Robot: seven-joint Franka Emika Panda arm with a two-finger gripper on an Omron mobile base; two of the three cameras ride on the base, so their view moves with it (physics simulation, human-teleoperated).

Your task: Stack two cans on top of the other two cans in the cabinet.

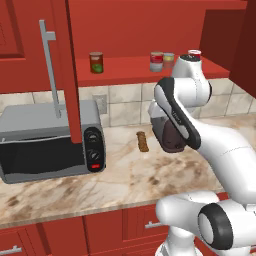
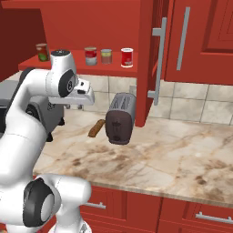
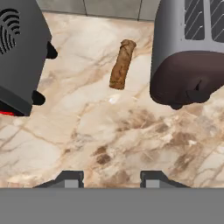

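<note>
The red cabinet's shelf carries the cans in a row. The green-labelled can stands apart at the left. A red can with a pale lower band and a greyish can stand close together. A red and white can stands at the right. All are upright and none is stacked. My gripper hangs below shelf level over the counter, pointing down, open and holding nothing.
The cabinet door stands open, its grey bar handle facing out. On the marble counter sit a microwave, a dark toaster and a brown bread stick.
</note>
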